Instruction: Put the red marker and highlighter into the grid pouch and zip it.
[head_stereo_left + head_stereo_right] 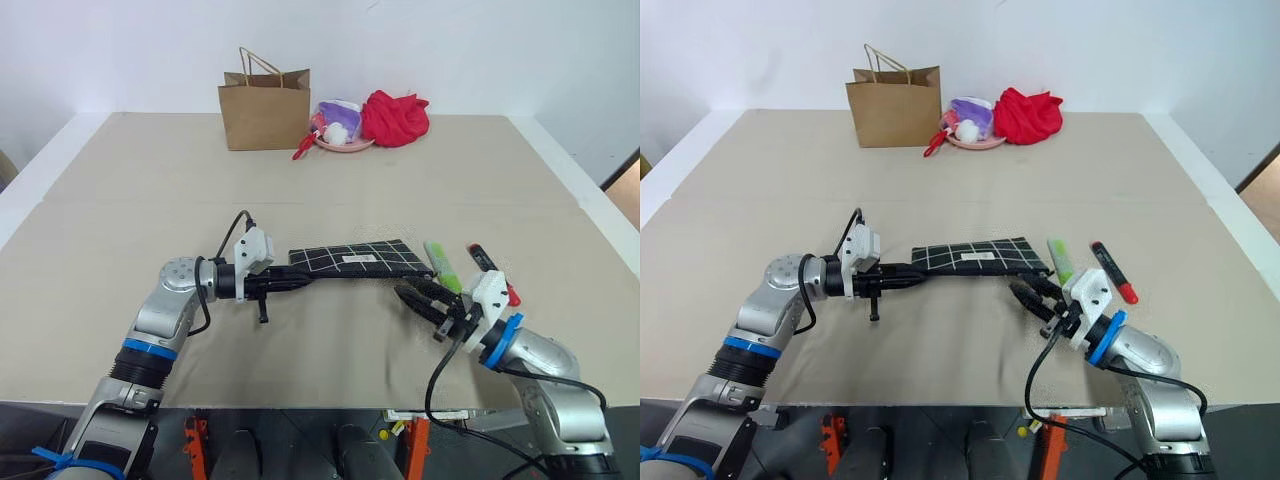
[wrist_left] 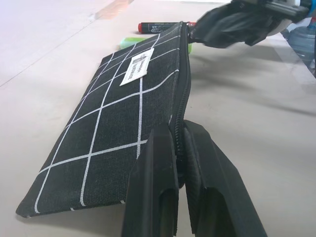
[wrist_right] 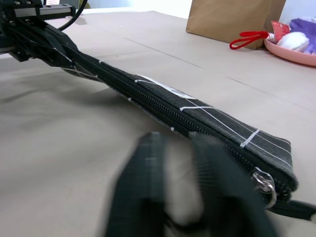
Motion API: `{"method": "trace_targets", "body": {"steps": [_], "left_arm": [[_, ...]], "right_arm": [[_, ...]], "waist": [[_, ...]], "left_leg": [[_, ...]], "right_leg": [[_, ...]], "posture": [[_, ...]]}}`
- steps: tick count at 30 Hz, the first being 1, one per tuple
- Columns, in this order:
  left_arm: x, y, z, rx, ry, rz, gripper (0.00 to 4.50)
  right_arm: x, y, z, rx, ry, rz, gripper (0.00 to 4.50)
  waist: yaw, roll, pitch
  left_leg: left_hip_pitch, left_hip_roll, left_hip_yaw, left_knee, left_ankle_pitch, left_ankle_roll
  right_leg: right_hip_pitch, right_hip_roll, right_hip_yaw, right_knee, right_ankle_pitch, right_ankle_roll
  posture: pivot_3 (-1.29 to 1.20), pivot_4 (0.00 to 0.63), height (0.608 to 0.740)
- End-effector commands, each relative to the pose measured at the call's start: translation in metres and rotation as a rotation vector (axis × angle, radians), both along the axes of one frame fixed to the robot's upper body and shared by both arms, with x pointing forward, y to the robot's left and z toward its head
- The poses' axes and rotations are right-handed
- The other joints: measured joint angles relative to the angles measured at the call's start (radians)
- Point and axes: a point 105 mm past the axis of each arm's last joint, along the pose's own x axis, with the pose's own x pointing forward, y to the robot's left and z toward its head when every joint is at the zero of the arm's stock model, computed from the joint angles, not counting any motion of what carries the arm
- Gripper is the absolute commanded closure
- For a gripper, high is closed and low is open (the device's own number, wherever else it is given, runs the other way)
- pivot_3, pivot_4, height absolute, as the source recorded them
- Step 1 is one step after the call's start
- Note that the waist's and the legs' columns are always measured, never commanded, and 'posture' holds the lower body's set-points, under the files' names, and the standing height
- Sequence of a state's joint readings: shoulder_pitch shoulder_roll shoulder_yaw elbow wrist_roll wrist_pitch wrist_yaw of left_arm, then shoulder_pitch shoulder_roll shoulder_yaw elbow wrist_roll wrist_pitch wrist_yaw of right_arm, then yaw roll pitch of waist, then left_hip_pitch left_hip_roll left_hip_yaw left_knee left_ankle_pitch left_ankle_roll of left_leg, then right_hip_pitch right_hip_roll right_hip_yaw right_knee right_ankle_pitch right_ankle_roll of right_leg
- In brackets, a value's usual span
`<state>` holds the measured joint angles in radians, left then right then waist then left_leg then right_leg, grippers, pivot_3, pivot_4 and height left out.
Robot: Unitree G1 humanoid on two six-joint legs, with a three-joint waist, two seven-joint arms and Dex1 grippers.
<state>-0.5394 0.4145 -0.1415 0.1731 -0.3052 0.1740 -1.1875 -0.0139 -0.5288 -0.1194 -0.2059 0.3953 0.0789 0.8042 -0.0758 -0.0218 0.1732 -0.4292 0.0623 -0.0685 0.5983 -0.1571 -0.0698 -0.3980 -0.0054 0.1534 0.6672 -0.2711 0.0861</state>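
- The grid pouch (image 1: 352, 258) lay near the middle of the table (image 1: 120, 200), lifted at one end off the surface, its zipper edge toward the robot.
- The left gripper (image 1: 300, 279) was clamped shut on the pouch's left end, its two black fingers (image 2: 158, 187) pinching the zipper edge between them.
- The zipper ran closed along the visible edge, with a metal ring (image 3: 265, 183) and a black pull cord (image 3: 296, 208) at the pouch's right end.
- The right gripper (image 1: 408, 293) sat just beside that right end, near the pull cord; its fingers were still a little apart and closing, and whether they had hold of the cord could not be told.
- The highlighter (image 1: 442, 265) lay on the table just past the pouch's right end, close to the right gripper.
- The red marker (image 1: 492, 270) lay a little farther to the right, roughly parallel to the highlighter and apart from it.
- At the far side of the table stood a brown paper bag (image 1: 265, 110), and beside it a pink dish (image 1: 343, 142) holding small items, with a red loop (image 3: 247, 38) hanging over its rim.
- A bunched red cloth (image 1: 395, 117) lay just right of the dish.
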Motion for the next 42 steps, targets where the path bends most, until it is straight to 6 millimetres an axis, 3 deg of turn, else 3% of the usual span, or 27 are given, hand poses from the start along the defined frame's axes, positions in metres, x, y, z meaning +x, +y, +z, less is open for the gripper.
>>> {"method": "trace_targets", "body": {"steps": [1,12,27,42], "left_arm": [[-0.003,-0.001,0.012,-0.02,-0.043,-0.014,4.5],[-0.001,0.001,0.013,-0.021,-0.042,-0.003,4.5],[-0.001,-0.002,0.011,-0.02,-0.037,-0.005,4.5],[-0.004,-0.009,0.01,-0.034,-0.029,-0.014,4.5]], "right_arm": [[0.001,-0.002,0.007,-0.009,-0.045,0.003,4.46],[-0.001,-0.003,0.016,0.009,-0.055,0.022,4.46],[-0.019,0.041,0.047,0.0,-0.052,0.228,4.46],[0.014,0.079,0.041,-0.028,-0.042,0.206,4.46]], "waist": [[0.0,0.0,0.0],[0.0,0.0,0.0],[0.0,0.0,0.0],[0.0,0.0,0.0]], "left_leg": [[0.0,0.0,0.0,0.0,0.0,0.0],[0.0,0.0,0.0,0.0,0.0,0.0],[0.0,0.0,0.0,0.0,0.0,0.0],[-0.001,0.0,0.0,0.0,0.0,0.0]], "right_leg": [[0.0,0.0,0.0,0.0,0.0,0.0],[0.0,0.0,0.0,0.0,0.0,0.0],[0.0,0.0,0.0,0.0,0.0,0.0],[-0.001,0.0,0.0,0.0,0.0,0.0]], "posture": [[0.0,0.15,0.74],[0.0,0.15,0.74],[0.0,0.15,0.74],[0.0,0.15,0.74]]}}
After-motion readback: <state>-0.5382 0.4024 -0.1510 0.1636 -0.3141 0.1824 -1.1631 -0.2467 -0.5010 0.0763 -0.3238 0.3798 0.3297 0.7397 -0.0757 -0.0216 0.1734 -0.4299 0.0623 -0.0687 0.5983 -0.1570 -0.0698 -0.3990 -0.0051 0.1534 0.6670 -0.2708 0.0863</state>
